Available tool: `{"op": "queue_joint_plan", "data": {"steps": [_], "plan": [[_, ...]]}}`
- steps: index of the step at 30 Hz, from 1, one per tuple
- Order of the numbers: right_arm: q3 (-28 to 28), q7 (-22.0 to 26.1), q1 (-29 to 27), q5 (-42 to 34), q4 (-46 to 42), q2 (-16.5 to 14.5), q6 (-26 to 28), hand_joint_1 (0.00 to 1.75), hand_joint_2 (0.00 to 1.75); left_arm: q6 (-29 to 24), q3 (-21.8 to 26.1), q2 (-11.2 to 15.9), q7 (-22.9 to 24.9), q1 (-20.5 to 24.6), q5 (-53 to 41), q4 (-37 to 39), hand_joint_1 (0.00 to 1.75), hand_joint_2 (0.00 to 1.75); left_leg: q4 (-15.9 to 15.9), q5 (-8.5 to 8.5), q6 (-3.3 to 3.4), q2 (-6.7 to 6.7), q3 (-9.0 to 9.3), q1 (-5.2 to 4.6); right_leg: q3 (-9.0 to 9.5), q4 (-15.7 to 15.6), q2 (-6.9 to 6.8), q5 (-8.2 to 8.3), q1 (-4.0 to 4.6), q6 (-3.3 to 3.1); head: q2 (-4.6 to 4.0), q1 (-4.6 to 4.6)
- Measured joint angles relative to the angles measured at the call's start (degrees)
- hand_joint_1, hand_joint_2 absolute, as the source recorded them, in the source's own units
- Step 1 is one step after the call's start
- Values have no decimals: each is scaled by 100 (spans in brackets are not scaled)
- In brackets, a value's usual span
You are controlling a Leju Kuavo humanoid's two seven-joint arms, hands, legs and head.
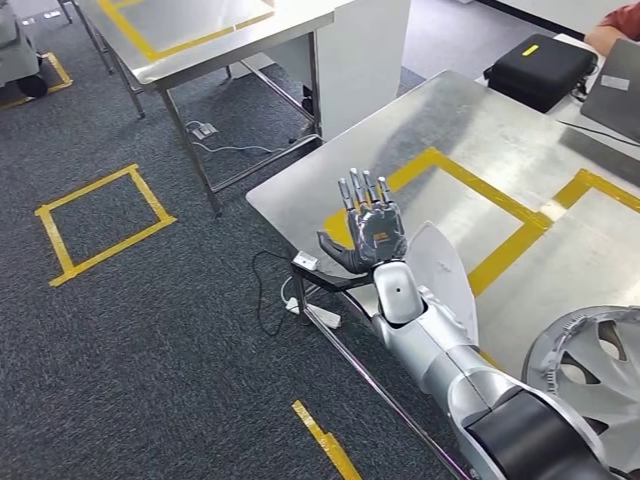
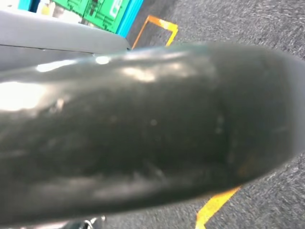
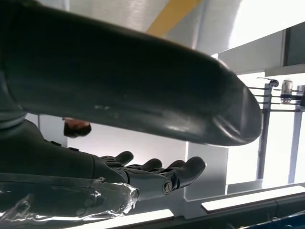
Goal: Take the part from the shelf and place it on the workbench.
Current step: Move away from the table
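Observation:
My right hand (image 1: 370, 232) is raised over the near left corner of the steel workbench (image 1: 483, 140), palm away from me, fingers spread and holding nothing. The right wrist view shows its dark fingers (image 3: 162, 174) stretched out straight under a thick dark thumb (image 3: 144, 81). A pale curved panel (image 1: 447, 272) lies on the bench right beside that wrist. A silver wheel cover (image 1: 596, 370) rests on the bench at the lower right. In the left wrist view a glossy dark blurred shape (image 2: 144, 129) spans the picture above carpet, and I cannot tell how the left hand stands.
Yellow tape (image 1: 506, 215) marks out fields on the workbench. A black case (image 1: 540, 68) and a laptop (image 1: 615, 90) sit at its far end, by a person's red sleeve (image 1: 623, 20). A second steel table (image 1: 219, 35) stands to the left. Cables (image 1: 264, 290) trail on the carpet.

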State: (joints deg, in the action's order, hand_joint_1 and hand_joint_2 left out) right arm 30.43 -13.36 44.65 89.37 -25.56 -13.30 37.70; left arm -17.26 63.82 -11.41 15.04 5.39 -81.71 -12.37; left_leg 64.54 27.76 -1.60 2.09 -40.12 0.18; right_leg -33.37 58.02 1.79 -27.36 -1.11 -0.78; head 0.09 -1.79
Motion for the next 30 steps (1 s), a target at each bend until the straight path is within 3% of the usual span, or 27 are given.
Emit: {"op": "queue_joint_plan", "data": {"steps": [2, 3, 4, 5, 7, 9, 10, 12, 13, 15, 17, 18, 19, 20, 22, 23, 25, 27, 28, 30], "plan": [[25, -12, -24, 0, 6, 6, -5, 0, 0, 3, 0, -1, 1, 15, -1, 0, 0, 0, 751, 300, -33, -139, -380, 26, 8, 1, -189, -20, 13, -23, 0, -8], [39, -19, -37, 0, 8, 8, -8, 0, 0, 4, 0, -1, 0, 10, -1, 0, 0, 0, 937, 333, -44, -159, -473, 37, 10, 1, -275, -28, 15, -24, 0, -10], [53, -22, -45, 0, 9, 8, -10, 0, 0, 5, 0, -1, 0, 2, -2, 0, 0, 0, 903, 260, -50, -174, -449, 46, 16, 2, -355, -38, 16, -20, 0, -10], [70, -27, -49, 0, 9, 8, -11, 0, 0, 6, 0, -1, 0, -6, -2, 0, 0, 0, 697, 118, -50, -196, -330, 52, 27, 2, -431, -48, 16, -10, 0, -10], [101, -33, -43, 0, 8, 7, -13, 0, 0, 6, 0, 0, 0, -8, -5, 0, 0, 0, -109, -216, -28, -382, 143, 29, 68, 1, -567, -81, 24, 27, 0, -11], [119, -38, -28, -1, 8, 6, -16, 0, 0, 6, -1, -1, 0, 5, -8, 0, 0, 0, -645, -340, 25, -543, 447, -12, 104, 1, -678, -120, 55, 83, 0, -7], [123, -39, -23, -1, 9, 3, -19, 0, 0, 6, -2, -1, 0, 7, -9, 0, 0, 0, -700, -314, 52, -554, 468, -34, 118, -6, -726, -133, 70, 110, 0, -4], [139, -42, -16, 0, 7, -10, -25, 0, 0, 6, -2, 1, 1, -7, -10, 0, 0, 0, -722, -328, 116, -423, 466, -28, 140, -23, -803, -166, 64, 172, 0, 0], [148, -43, -11, 0, 4, -19, -26, 0, 0, 6, -2, 2, 1, -16, -10, 0, 0, 0, -734, -331, 147, -366, 475, -18, 128, 14, -752, -214, 51, 202, 0, 4], [161, -44, -1, -1, 1, -27, -29, 0, 0, 5, -2, 2, 2, -13, -10, 0, 0, 0, -754, -340, 211, -254, 495, 8, -68, 430, -482, -463, 30, 239, 0, 25], [168, -45, -17, -2, 5, -22, -34, 0, 0, 5, -2, -4, 4, 1, -17, 0, 0, 0, -753, -336, 248, -125, 496, 3, -486, 1262, -238, -806, 36, 237, 0, 45], [170, -46, -37, -2, 8, -18, -37, 0, 0, 5, -2, -6, 5, 3, -25, 0, 0, 0, -752, -334, 254, -44, 497, 0, -687, 1598, -198, -892, 44, 230, 0, 52], [172, -47, -57, -2, 10, -14, -38, 0, 0, 6, -2, -8, 6, -1, -34, 0, 0, 0, -750, -332, 257, 42, 499, -4, -813, 1752, -182, -871, 51, 218, 0, 53], [175, -48, -70, -2, 11, -10, -39, 0, 0, 7, -2, -8, 9, -5, -42, 0, 0, 0, -748, -331, 257, 126, 504, -7, -825, 1676, -172, -737, 55, 200, 0, 54], [183, -47, -72, -2, 10, -10, -39, 0, 0, 8, -2, -9, 13, -8, -50, 0, 0, 0, -744, -327, 249, 289, 518, -7, -544, 940, -55, -257, 52, 157, 0, 54], [187, -45, -69, -2, 9, -10, -38, 0, 0, 10, -2, -14, 15, -5, -51, 0, 0, 0, -738, -322, 231, 363, 516, -12, -356, 539, 85, -87, 38, 132, 0, 52], [198, -32, -77, -2, 9, -13, -35, 0, 0, 15, -2, -21, 15, -1, -53, 0, 0, 0, -733, -331, 169, 504, 487, 10, -120, 83, 287, 45, 31, 104, 0, 53], [231, -26, -103, -2, 9, -27, -30, 0, 0, 19, -2, -27, 15, -15, -54, 0, 0, 0, -744, -352, 85, 634, 456, 48, -67, 29, 246, 29, 46, 86, 0, 54], [268, -35, -117, -1, 8, -43, -27, 0, 0, 19, -2, -29, 15, -27, -54, 0, 0, 0, -730, -341, 52, 593, 445, 51, -51, 9, 183, 38, 44, 64, 0, 50], [360, -71, -138, 0, 5, -84, -20, 0, 0, 19, -2, -30, 15, -31, -54, 0, 0, 0, -466, -171, -6, 273, 319, 28, -4, -40, 41, 51, 35, 7, 0, 18]]}}
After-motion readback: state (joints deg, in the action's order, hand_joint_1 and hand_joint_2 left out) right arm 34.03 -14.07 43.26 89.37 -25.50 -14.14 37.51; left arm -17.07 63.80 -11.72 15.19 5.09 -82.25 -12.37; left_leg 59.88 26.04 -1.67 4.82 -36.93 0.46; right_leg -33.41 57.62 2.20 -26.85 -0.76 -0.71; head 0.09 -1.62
